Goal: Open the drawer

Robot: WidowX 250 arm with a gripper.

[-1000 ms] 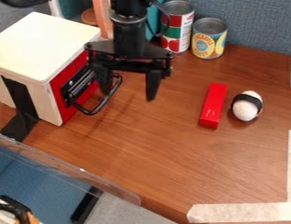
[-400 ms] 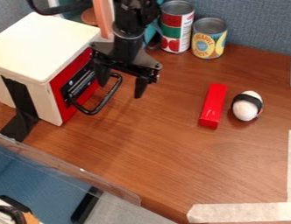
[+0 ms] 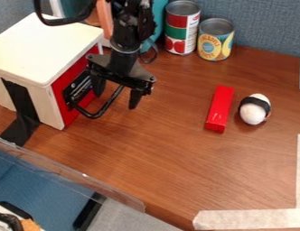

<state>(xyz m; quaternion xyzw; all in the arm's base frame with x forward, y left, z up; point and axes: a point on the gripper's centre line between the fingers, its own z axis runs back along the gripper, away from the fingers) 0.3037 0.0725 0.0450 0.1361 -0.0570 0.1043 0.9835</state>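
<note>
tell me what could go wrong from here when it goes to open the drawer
The open gripper appears to straddle the handle, but depth is unclear, so it might miss or slip off. Pulling could also drag the white box if the black tape down its side loosens.

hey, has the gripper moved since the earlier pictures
Yes. Judged against the black handle, which sits where it did, the gripper has shifted toward the view's left edge.
</note>
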